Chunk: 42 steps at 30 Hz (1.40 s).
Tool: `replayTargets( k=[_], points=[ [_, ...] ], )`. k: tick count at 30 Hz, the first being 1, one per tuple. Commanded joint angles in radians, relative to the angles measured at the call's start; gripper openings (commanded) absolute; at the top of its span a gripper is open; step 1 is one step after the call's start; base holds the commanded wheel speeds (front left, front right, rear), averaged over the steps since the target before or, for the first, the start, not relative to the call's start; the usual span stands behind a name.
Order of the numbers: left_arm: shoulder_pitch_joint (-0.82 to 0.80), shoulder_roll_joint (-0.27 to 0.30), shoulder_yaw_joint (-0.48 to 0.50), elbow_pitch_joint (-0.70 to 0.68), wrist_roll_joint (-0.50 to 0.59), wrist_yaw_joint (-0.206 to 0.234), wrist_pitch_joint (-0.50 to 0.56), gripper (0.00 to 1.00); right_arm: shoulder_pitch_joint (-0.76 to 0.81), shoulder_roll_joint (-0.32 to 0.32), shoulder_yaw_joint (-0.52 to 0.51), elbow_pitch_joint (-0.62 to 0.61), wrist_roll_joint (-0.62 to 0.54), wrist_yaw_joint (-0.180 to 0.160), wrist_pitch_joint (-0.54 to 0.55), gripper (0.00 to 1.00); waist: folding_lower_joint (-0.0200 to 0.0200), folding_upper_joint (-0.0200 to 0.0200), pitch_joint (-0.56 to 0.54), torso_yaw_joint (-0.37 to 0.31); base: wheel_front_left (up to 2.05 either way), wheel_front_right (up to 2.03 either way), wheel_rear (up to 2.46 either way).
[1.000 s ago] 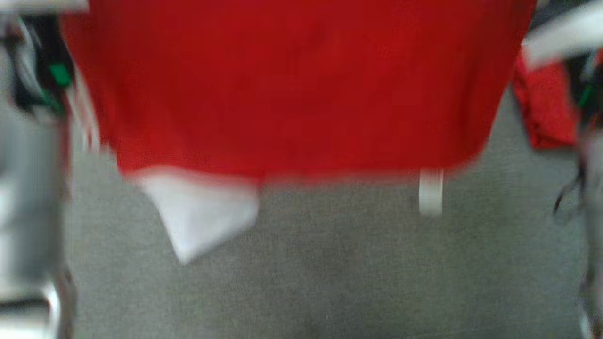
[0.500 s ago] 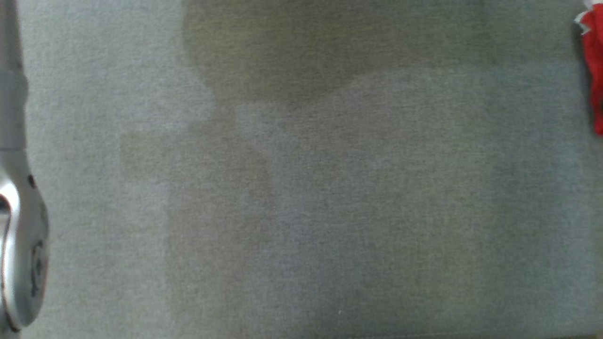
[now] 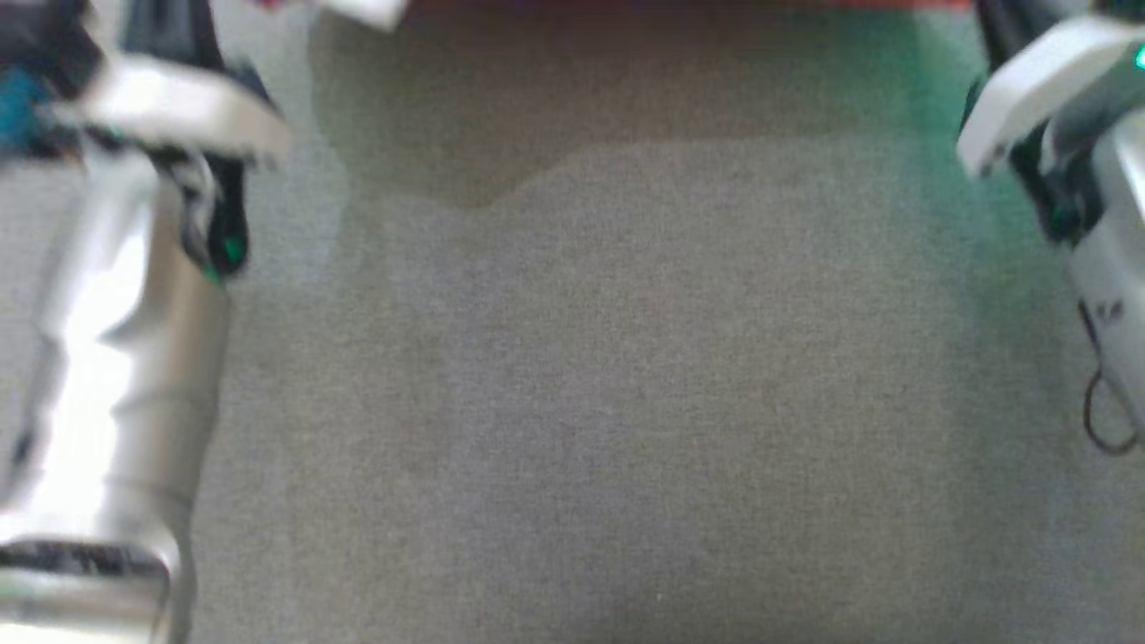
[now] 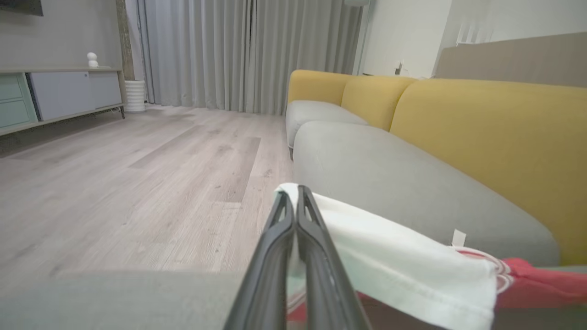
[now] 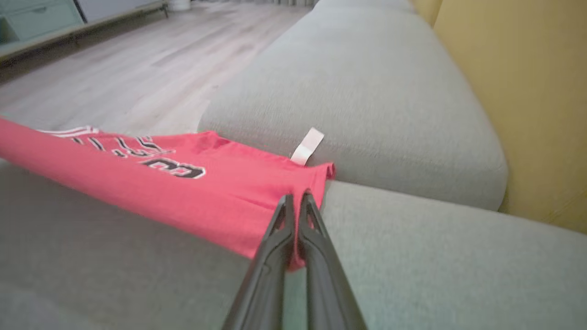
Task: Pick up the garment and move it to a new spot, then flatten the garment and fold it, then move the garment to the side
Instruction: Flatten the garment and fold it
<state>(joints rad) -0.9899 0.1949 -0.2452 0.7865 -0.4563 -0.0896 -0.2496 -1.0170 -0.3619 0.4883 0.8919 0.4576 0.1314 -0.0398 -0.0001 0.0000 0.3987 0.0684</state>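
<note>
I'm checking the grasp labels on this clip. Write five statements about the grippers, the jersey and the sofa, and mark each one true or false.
1. The right gripper has its jaws shut on the red jersey. True.
2. The left gripper hangs open over bare floor. False: its jaws are shut on the jersey's white part.
3. The sofa's back cushions are yellow. True.
4. The jersey's lettering is green. False: it is black with a white outline.
5. A white tag sticks out at the jersey's edge. True.
</note>
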Motion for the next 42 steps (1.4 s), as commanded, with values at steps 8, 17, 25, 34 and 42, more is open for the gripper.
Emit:
replayTargets(
  k=[8,17,25,34,42],
  points=[
    [0.229,0.069,-0.055,-0.094,0.003,-0.026,0.036,0.00,0.170,-0.109,0.169,-0.115,0.200,-0.001,0.177,0.00,0.0001,0.0000,-0.144,0.000,0.00,0.00,0.00],
    [0.477,0.122,-0.075,-0.303,-0.033,-0.001,0.161,0.00,0.287,-0.192,0.272,-0.222,0.329,-0.001,0.251,0.00,0.0001,0.0000,-0.248,-0.020,0.00,0.00,0.00],
    [0.717,0.171,-0.055,-0.539,-0.081,0.067,0.259,0.00,0.379,-0.225,0.336,-0.295,0.405,-0.001,0.295,0.00,0.0001,0.0000,-0.334,-0.047,0.00,0.00,0.00],
    [0.909,0.202,-0.050,-0.783,-0.103,0.145,0.342,0.00,0.460,-0.268,0.355,-0.392,0.476,-0.001,0.339,0.00,0.0001,0.0000,-0.371,-0.066,0.00,0.00,0.00],
    [0.903,0.217,-0.039,-0.864,-0.094,0.181,0.371,0.00,0.479,-0.274,0.310,-0.428,0.469,-0.001,0.320,0.00,0.0001,0.0000,-0.346,-0.075,0.00,0.00,0.00]
  ],
)
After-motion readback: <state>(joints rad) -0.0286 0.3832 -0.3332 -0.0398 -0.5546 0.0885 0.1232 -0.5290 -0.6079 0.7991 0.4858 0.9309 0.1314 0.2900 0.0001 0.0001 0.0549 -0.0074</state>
